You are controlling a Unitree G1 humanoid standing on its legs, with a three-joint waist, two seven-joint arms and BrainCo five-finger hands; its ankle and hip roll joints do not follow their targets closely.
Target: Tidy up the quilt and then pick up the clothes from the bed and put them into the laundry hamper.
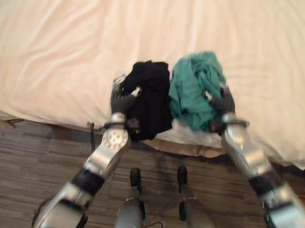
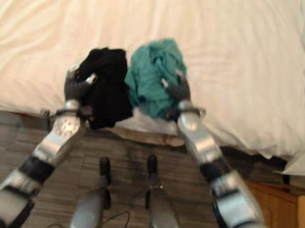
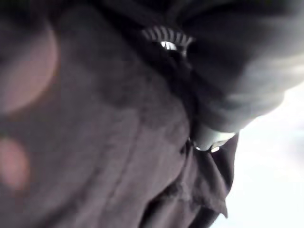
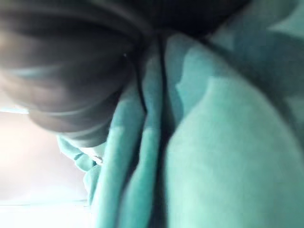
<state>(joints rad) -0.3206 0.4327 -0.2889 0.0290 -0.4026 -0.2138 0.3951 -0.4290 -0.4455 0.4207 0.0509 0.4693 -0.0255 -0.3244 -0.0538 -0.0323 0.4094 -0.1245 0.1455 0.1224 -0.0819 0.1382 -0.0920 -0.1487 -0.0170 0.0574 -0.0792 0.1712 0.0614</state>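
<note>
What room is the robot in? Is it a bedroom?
Probably a bedroom: a bed under a smooth white quilt, a black garment and a teal garment bunched at its edge, and wood-look floor.

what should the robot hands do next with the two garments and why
Probably lift both clear of the bed. The left robot hand is curled on the black garment and the right robot hand on the teal garment, both bunched at the bed's near edge, so carrying can start.

A crumpled black garment (image 1: 151,98) lies left of, touching, a bunched teal garment (image 1: 193,88), both at the near edge of the cream-sheeted bed (image 1: 67,48).
</note>
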